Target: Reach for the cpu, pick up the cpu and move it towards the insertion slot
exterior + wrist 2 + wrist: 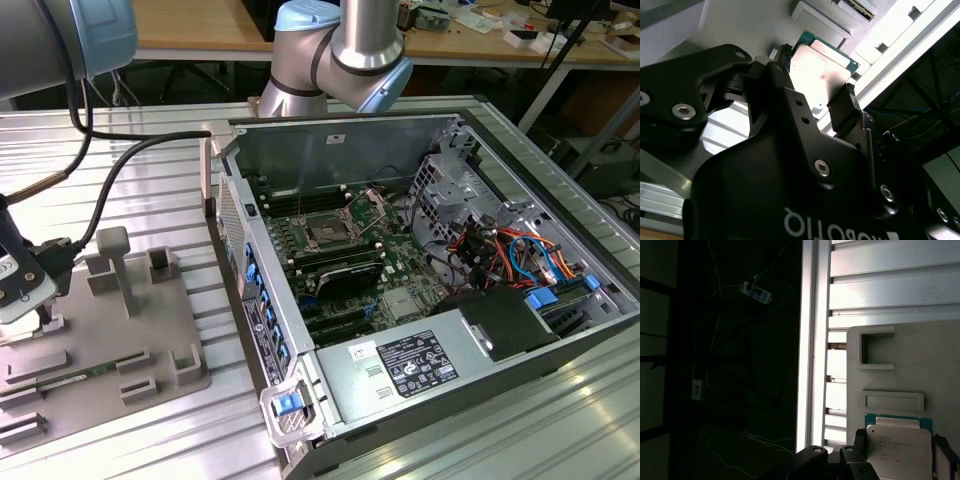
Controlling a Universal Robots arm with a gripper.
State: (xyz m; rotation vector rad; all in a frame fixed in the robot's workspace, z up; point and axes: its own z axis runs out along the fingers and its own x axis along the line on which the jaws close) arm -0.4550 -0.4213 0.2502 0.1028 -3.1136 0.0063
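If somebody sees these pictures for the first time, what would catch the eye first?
The open grey metal computer case with its green circuit board takes the exterior view's right. In the second wrist view, the black gripper is right at the small square silvery cpu, over the pale grey tray.

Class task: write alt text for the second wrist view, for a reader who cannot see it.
The black gripper is right at the cpu, a silvery square chip with a green rim, over a pale grey tray. A ribbed metal table lies beyond.
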